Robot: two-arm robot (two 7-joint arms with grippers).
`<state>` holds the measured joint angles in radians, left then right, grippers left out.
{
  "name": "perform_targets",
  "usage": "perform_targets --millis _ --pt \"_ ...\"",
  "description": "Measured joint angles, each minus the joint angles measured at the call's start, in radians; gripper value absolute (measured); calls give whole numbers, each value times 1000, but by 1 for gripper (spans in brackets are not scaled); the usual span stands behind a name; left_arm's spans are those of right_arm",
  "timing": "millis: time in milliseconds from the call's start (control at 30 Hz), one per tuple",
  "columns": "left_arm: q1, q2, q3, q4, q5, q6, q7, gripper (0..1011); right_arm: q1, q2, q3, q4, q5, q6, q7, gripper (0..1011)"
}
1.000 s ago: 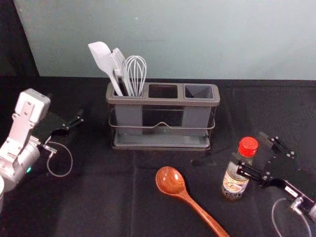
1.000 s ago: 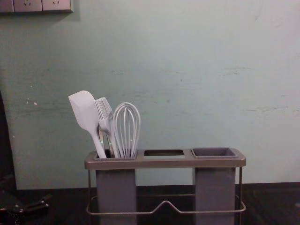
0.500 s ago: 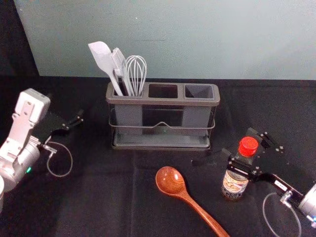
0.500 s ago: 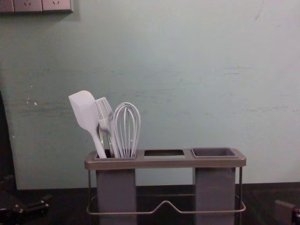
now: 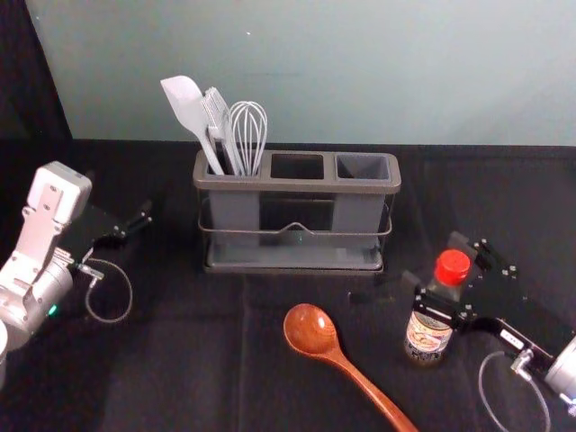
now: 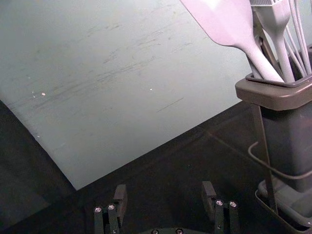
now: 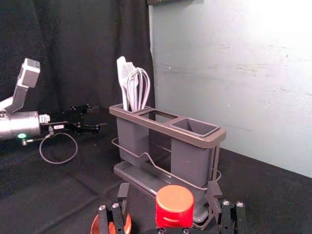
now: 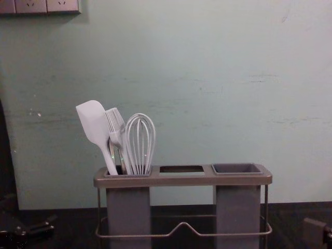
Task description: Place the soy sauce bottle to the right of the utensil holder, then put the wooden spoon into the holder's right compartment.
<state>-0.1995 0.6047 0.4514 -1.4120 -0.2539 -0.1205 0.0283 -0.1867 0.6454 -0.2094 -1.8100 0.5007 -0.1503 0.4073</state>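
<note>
The right pincer (image 5: 431, 257) has moved in around the upright, red-capped bottle (image 5: 427, 334), jaws apart.

Utensil holder (image 5: 297, 184) toward back of worktop (image 5: 180, 369), wall (image 5: 315, 72) behind it. Three compartments in row. In left one: spatula (image 5: 184, 101) leaning left, whisk (image 5: 248, 130) at right, pastry brush (image 5: 216, 112) between them. Wooden spoon (image 5: 311, 330) lying before holder, bowl toward holder, handle running nearer and rightward. Soy sauce bottle (image 5: 427, 335) upright, right of spoon, ahead of holder and to its right. Right gripper (image 5: 432, 259) at bottle, cap between fingers. Left gripper (image 5: 124, 200) left of holder, well apart. Sockets (image 8: 31, 5) high on wall, left.
</note>
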Motion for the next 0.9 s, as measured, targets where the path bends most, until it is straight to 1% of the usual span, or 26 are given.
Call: perform_targets --millis 433,700,800,833,900 --pt "0 0 0 0 0 0 0 1005 -61 -13 43 -31 -13 -4 6 1004" --pt "0 0 0 0 0 0 0 1005 -81 -26 66 -38 -23 -8 9 997" --pt "0 0 0 0 0 0 0 1005 -84 -35 75 -38 -29 -8 10 935" --pt "0 0 0 0 0 0 0 1005 -87 -52 89 -39 -23 4 22 761" --pt "0 0 0 0 0 0 0 1005 -86 -55 90 -37 -23 5 25 681"
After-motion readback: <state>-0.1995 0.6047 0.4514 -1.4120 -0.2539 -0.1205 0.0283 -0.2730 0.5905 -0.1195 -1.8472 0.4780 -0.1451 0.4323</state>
